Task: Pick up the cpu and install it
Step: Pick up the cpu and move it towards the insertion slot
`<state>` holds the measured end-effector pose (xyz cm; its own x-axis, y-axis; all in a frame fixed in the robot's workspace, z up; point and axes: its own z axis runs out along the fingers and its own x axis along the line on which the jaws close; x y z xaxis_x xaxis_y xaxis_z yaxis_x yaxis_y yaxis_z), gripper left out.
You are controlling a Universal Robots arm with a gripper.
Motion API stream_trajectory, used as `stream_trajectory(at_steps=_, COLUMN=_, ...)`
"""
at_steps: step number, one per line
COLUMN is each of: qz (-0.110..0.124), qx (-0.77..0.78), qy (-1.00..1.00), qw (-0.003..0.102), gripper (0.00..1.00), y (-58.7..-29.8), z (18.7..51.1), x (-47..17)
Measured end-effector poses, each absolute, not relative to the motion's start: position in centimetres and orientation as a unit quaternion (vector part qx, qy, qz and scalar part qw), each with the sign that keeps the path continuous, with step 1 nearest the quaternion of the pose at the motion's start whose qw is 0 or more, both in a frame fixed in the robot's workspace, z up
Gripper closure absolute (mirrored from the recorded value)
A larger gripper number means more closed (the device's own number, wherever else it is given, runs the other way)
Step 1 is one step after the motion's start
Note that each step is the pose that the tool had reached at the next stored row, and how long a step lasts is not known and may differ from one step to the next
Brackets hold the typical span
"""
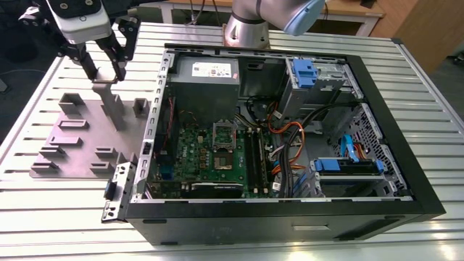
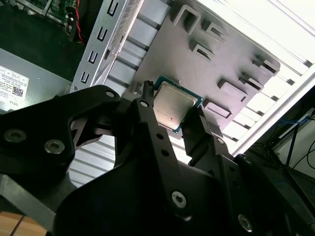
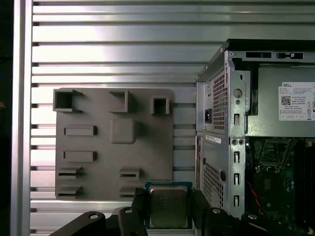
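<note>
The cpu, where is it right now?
The cpu is gripped between the fingers of the gripper, over an edge of the grey fixture plate on the exterior view's left, outside the open computer case.

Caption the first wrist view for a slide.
Gripper holding the cpu over the grey fixture plate, beside the open computer case.

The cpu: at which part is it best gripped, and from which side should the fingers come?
By its two opposite thin edges, with the fingers coming down from the side of its flat metal top. The cpu is a thin square, so only its edges give parallel sides to pinch. The gripper holds it so now, one finger on each edge, above the grey fixture plate.
</note>
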<state>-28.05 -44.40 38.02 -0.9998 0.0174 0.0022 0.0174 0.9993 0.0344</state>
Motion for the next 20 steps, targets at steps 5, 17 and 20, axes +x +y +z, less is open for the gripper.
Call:
stream_trajectory(at_steps=5, qz=-0.017, qx=-0.009, qy=-1.000, qw=0.001, gripper=0.53, y=-44.4, z=38.0, x=-27.8)
stream_trajectory(at_steps=17, qz=-0.017, qx=-0.009, qy=-1.000, qw=0.001, gripper=0.53, y=-44.4, z=38.0, x=-27.1)
stream_trajectory(at_steps=20, qz=-0.017, qx=-0.009, qy=-1.000, qw=0.001, gripper=0.53, y=-44.4, z=38.0, x=-27.0)
